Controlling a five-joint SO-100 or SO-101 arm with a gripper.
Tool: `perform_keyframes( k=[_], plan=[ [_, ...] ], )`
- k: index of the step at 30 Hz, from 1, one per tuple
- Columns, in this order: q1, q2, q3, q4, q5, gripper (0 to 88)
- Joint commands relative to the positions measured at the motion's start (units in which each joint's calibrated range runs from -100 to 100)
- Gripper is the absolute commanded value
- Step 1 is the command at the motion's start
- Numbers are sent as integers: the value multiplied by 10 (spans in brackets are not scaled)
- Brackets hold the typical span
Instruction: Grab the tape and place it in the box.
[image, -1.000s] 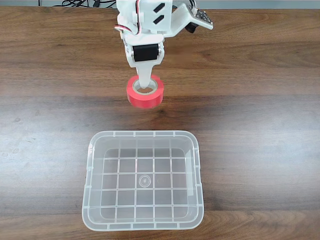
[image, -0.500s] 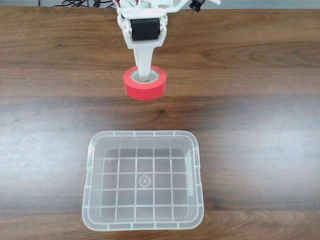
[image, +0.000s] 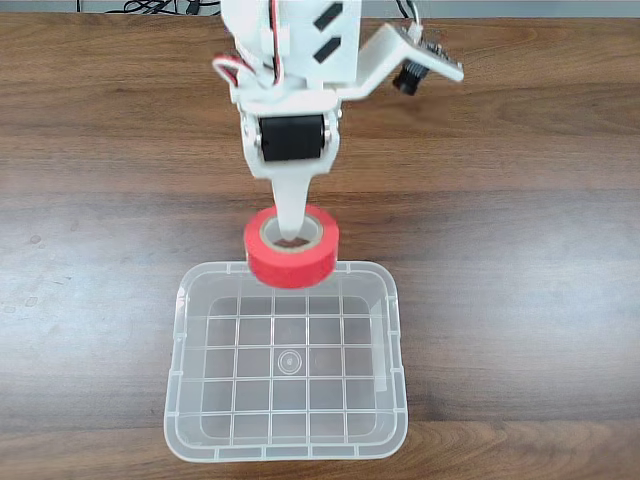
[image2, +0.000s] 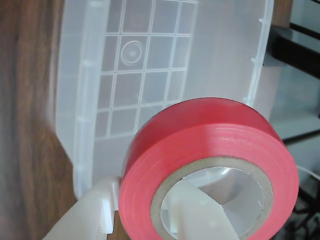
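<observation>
The red-orange tape (image: 290, 271) hangs in the air over the far rim of the box (image: 395, 330), a clear plastic bin with a grid base, in the fixed view. My gripper (image: 290, 240) is shut on the tape, with one white finger reaching down through the beige core. In the wrist view the tape (image2: 210, 145) is close up, pinched between an inner finger (image2: 197, 212) and an outer one, and my gripper (image2: 142, 220) grips its wall. The box (image2: 85, 100) lies beyond it, with nothing inside.
The box stands near the front edge of a brown wooden table (image: 520, 230). Cables (image: 150, 6) run along the table's far edge. The wrist camera (image: 410, 75) sticks out to the right of the arm in the fixed view.
My gripper has carried the tape from the far part of the table toward the near side, and it is now over the box's far rim. The box has not moved.
</observation>
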Motion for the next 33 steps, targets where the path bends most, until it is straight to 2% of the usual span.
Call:
perform_keyframes(
  k=[1, 13, 16, 21, 33],
  plan=[
    [-17, 111, -173, -6, -4, 46],
    [-31, 349, -381, -10, 0, 52],
    [-31, 366, -384, -10, -2, 61],
    [-30, 371, -384, -10, -3, 152],
    [-25, 371, -384, -10, -3, 149]
  ],
)
